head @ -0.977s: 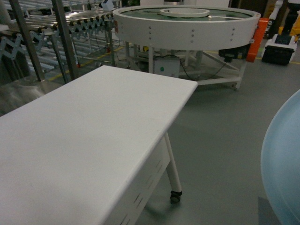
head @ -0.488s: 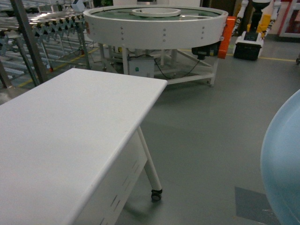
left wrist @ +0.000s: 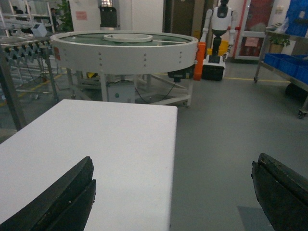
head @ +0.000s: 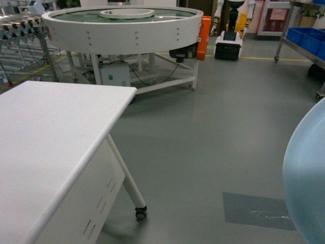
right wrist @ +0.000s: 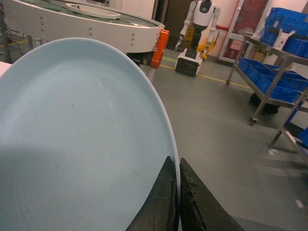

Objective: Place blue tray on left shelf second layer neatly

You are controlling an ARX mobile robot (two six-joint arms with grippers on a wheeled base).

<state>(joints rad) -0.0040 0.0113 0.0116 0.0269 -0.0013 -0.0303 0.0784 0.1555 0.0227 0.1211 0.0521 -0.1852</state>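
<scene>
A grey workshop floor [head: 213, 142] stretches wide and bare between a white table [head: 45, 137] at 9 o'clock and wheeled racks at 2 o'clock.

The right gripper [right wrist: 176, 202] is clenched on the rim of the blue tray [right wrist: 82, 139]: both dark fingers [right wrist: 161, 204] pinch its edge at 5 o'clock in the right wrist view, with the disc standing on edge. The tray fills that view's left half and runs off the frame; in the head view only an arc shows at 4 o'clock, cut by the border.

The left gripper [left wrist: 173, 192] is released, its jaws spread wide and holding nothing, hanging above the table's near end; only the tips show.

Farther off at 12 o'clock stand a round white turntable [head: 122, 25], an orange panel [head: 204, 29] and a white humanoid robot [right wrist: 201, 29]. Blue crates [right wrist: 269, 79] sit on a steel rack [right wrist: 260, 96] at 2 o'clock. Which tier is the target cannot be told.
</scene>
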